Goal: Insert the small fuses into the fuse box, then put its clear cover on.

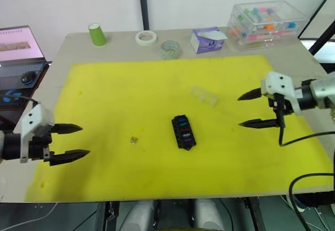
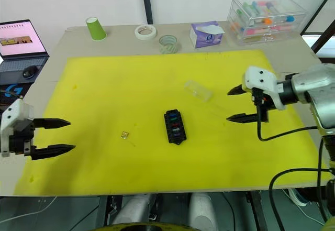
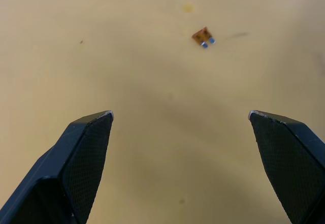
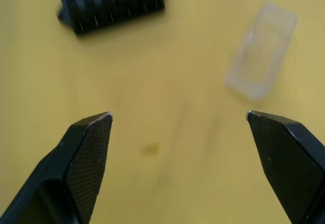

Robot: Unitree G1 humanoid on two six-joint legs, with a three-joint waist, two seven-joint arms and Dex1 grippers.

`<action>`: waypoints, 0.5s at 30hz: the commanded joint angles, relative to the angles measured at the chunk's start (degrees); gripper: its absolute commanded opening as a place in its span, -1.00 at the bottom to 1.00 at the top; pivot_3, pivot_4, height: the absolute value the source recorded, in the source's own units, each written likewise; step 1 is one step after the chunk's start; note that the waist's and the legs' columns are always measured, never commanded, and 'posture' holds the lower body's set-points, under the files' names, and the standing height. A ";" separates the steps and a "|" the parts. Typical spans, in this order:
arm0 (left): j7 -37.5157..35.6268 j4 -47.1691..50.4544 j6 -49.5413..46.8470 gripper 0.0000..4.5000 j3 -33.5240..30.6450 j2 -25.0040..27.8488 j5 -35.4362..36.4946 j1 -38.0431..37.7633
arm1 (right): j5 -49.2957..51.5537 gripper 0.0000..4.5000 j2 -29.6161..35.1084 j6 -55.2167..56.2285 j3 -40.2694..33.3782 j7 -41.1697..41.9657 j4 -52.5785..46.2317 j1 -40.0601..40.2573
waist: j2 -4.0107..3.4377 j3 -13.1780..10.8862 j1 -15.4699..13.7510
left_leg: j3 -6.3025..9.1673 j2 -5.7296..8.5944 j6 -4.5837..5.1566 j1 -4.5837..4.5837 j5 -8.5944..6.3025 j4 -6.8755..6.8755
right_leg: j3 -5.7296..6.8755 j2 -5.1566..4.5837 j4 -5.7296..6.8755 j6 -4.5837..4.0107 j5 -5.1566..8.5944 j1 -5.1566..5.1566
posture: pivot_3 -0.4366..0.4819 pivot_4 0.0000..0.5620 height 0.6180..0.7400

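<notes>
The black fuse box (image 1: 183, 131) lies near the middle of the yellow mat (image 1: 157, 84), with coloured fuses seated in its slots (image 4: 109, 0). One amber fuse (image 1: 134, 140) lies loose on the mat to its left (image 3: 203, 36). The clear cover (image 1: 204, 96) rests on the mat behind and right of the box (image 4: 261, 51). My left gripper (image 1: 70, 142) hovers open at the mat's left edge, pointing toward the amber fuse. My right gripper (image 1: 251, 109) hangs open to the right of the box and cover, empty.
Along the table's back edge stand a green cup (image 1: 97, 34), a tape roll (image 1: 146, 37), a small clear roll (image 1: 169, 48), a purple tissue pack (image 1: 207, 39) and a large clear drawer box (image 1: 266, 22). A laptop (image 1: 18, 47) sits off the left. Cables (image 1: 303, 136) trail from the right arm.
</notes>
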State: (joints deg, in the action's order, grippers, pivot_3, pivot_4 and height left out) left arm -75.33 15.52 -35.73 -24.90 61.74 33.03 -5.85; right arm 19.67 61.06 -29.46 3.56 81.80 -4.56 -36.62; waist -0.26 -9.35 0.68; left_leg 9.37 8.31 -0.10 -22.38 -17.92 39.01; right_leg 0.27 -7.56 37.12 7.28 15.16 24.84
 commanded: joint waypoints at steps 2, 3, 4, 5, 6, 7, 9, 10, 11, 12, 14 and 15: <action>2.89 2.04 -11.27 1.00 7.47 -2.96 8.73 7.72 | 8.19 0.98 -6.03 -11.70 0.71 -4.25 -10.40 -6.31 | -0.05 -0.03 -0.07 | 0.00 0.00 0.00 -0.01 0.00 0.01 | -0.01 0.00 0.00 0.00 0.00 0.00 | -0.05 -0.47 1.00; 4.14 1.41 -13.42 1.00 8.71 -4.22 9.83 9.54 | 8.23 0.98 -7.18 -12.85 1.74 -4.99 -11.41 -7.05 | -0.02 -0.03 -0.23 | 0.02 0.00 0.00 -0.01 0.00 0.02 | -0.01 0.00 0.02 0.00 0.00 0.00 | -0.05 -0.47 1.00; 4.58 1.01 -15.09 1.00 9.75 -4.96 10.69 10.59 | 8.05 0.98 -7.97 -13.49 2.55 -5.65 -12.10 -7.48 | 0.05 -0.02 -0.27 | 0.04 0.00 0.00 -0.02 0.00 0.04 | 0.00 0.00 0.03 0.00 0.00 -0.01 | -0.05 -0.47 1.00; 5.12 0.34 -16.57 1.00 10.93 -5.73 11.23 11.67 | 8.05 0.98 -8.89 -13.93 3.34 -6.16 -12.62 -7.93 | 0.11 0.01 -0.31 | 0.04 0.01 0.00 -0.02 0.00 0.06 | 0.00 0.00 0.04 0.00 0.00 -0.01 | -0.05 -0.47 1.00; 6.48 -0.55 -18.14 1.00 11.94 -6.72 11.53 12.91 | 8.25 0.98 -9.80 -14.37 4.15 -6.58 -13.25 -8.35 | 0.11 0.01 -0.27 | 0.04 0.02 0.00 -0.02 0.00 0.08 | 0.00 0.00 0.04 0.01 0.00 -0.03 | -0.05 -0.47 1.00; 8.40 -2.17 -21.48 1.00 12.52 -8.26 13.10 14.88 | 8.27 0.98 -11.10 -14.63 5.08 -7.46 -13.93 -8.97 | 0.11 0.01 -0.27 | 0.04 0.04 0.01 -0.02 0.00 0.11 | 0.00 -0.01 0.03 0.01 0.00 -0.04 | -0.05 -0.47 1.00; 10.66 -5.01 -27.06 1.00 12.86 -10.56 16.18 18.07 | 8.44 0.98 -13.19 -15.22 6.48 -8.55 -14.55 -10.27 | 0.12 0.01 -0.20 | 0.04 0.06 0.01 -0.02 0.00 0.15 | 0.00 -0.02 0.08 0.01 -0.01 -0.04 | -0.05 -0.47 1.00; 11.56 -6.24 -29.24 1.00 12.96 -11.33 16.95 19.21 | 8.42 0.98 -13.90 -15.30 6.90 -8.84 -14.68 -10.68 | 0.12 0.01 -0.10 | 0.05 0.06 0.00 -0.02 0.01 0.16 | 0.00 -0.01 0.12 0.01 -0.01 -0.02 | -0.05 -0.47 1.00; 11.87 -7.70 -31.17 1.00 13.25 -11.70 17.50 20.14 | 8.32 0.98 -14.77 -15.16 7.24 -9.24 -14.59 -11.13 | 0.12 0.01 -0.02 | 0.06 0.05 -0.01 -0.02 0.02 0.15 | 0.00 0.00 0.14 0.01 -0.01 0.01 | -0.05 -0.47 1.00; 12.22 -8.68 -32.55 1.00 13.44 -11.90 17.91 20.78 | 8.24 0.98 -15.33 -15.03 7.46 -9.56 -14.53 -11.40 | 0.12 0.01 0.02 | 0.05 0.05 -0.01 -0.02 0.02 0.15 | -0.01 -0.01 0.14 0.01 -0.01 0.02 | -0.05 -0.47 1.00; 14.37 -12.40 -35.81 0.84 13.04 -13.62 18.74 22.61 | 8.04 1.00 -16.72 -14.92 7.92 -10.73 -14.09 -11.98 | 0.12 0.02 0.06 | 0.05 0.05 -0.01 -0.03 0.02 0.12 | 0.00 0.00 0.12 0.01 -0.01 0.04 | -0.05 -0.47 1.00; 14.89 -13.57 -36.89 0.72 13.00 -14.19 19.07 23.13 | 7.90 1.00 -17.01 -14.71 8.12 -11.05 -13.99 -12.02 | 0.12 0.02 0.05 | 0.04 0.06 -0.01 -0.02 0.02 0.12 | 0.00 0.00 0.11 0.01 -0.01 0.04 | -0.05 -0.47 1.00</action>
State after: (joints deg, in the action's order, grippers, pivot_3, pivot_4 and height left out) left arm -61.39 3.28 -70.46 -10.94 47.95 50.46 16.65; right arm 27.31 44.51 -44.73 12.35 71.44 -17.58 -47.15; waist -0.14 -9.33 0.74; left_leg 9.42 8.36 -0.11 -22.40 -17.90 39.14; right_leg 0.27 -7.56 37.23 7.30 15.15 24.88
